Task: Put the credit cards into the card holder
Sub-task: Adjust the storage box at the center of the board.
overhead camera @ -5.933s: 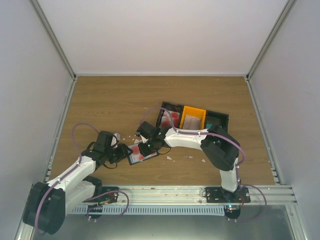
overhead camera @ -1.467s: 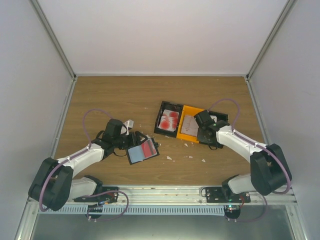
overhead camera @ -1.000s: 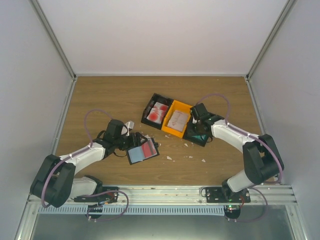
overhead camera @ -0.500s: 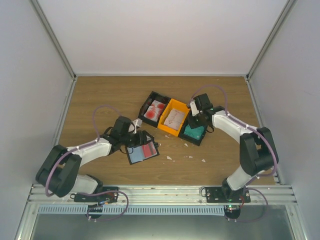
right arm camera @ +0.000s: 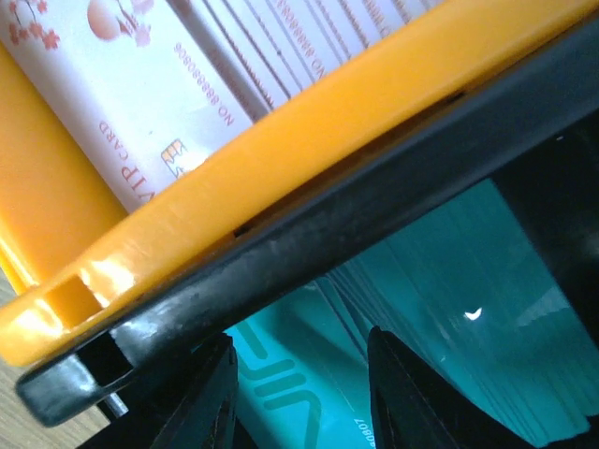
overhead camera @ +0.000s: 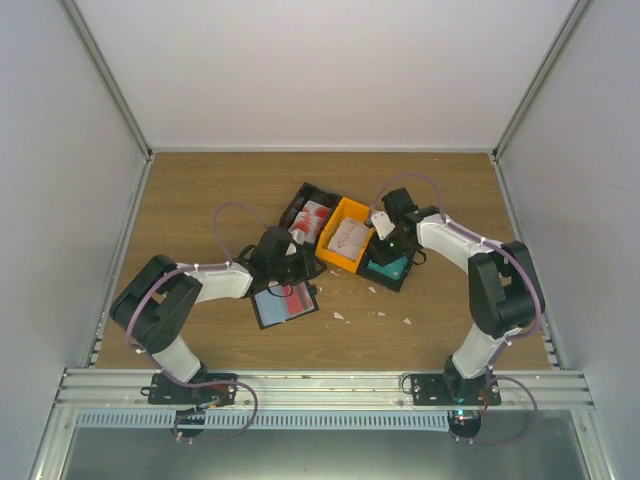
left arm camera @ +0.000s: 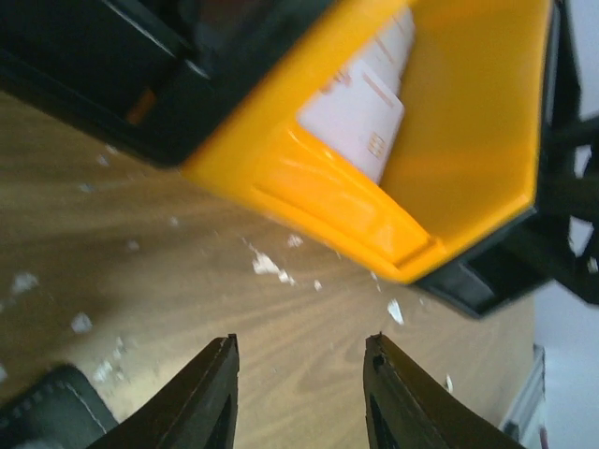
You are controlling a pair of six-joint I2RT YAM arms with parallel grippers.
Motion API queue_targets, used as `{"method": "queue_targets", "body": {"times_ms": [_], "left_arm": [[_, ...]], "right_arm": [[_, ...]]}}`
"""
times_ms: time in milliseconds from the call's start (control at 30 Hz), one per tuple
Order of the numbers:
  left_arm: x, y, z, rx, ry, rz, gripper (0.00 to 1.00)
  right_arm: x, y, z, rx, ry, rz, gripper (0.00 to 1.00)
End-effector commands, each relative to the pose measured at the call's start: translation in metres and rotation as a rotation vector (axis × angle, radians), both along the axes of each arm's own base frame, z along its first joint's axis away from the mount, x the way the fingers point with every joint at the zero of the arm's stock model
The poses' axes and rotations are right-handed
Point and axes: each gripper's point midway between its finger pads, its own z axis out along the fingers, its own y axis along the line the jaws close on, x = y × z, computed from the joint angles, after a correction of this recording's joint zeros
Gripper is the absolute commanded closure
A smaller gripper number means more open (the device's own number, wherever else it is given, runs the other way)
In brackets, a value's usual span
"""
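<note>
The card holder (overhead camera: 272, 311) lies open on the table with a red-and-white card (overhead camera: 297, 296) on it; its corner shows in the left wrist view (left arm camera: 42, 414). My left gripper (overhead camera: 300, 266) is open and empty just above the wood, between the holder and the orange bin (left arm camera: 328, 201). That bin holds pale credit cards (overhead camera: 347, 235), also seen in the left wrist view (left arm camera: 360, 98). My right gripper (overhead camera: 385, 244) is open, its fingers down inside the black bin of teal cards (right arm camera: 309, 383), gripping nothing.
Three bins stand in a slanted row: a black one with red-and-white cards (overhead camera: 308, 216), the orange one (overhead camera: 340, 258), and a black one with teal cards (overhead camera: 392, 268). White paper scraps (overhead camera: 339, 316) are scattered on the wood (left arm camera: 267, 264) in front of them.
The row of bins has shifted left and turned. My left gripper has moved right from the holder toward the bins. My right gripper has gone to the teal-card bin.
</note>
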Motion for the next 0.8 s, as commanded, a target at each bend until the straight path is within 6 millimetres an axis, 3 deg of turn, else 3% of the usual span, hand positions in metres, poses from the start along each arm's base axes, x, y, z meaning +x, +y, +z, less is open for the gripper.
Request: {"method": "queue_targets", "body": {"times_ms": [0,400,533,767], "left_arm": [[0.032,-0.003,0.004,0.035,-0.082,0.082,0.62],[0.055,-0.019,-0.005,0.066,-0.093,0.057,0.72],[0.06,-0.022,-0.002,0.071,-0.103,0.048,0.74],[0.063,-0.031,0.001,0.063,-0.111,0.009,0.74]], "right_arm": [[-0.012,-0.001,-0.013,0.003,0.07,0.027,0.59],[-0.006,-0.013,-0.03,-0.083,0.061,-0.024,0.56],[-0.013,-0.01,-0.036,-0.069,0.1,-0.025,0.56],[-0.025,0.003,-0.015,0.021,0.12,-0.036,0.6]]}}
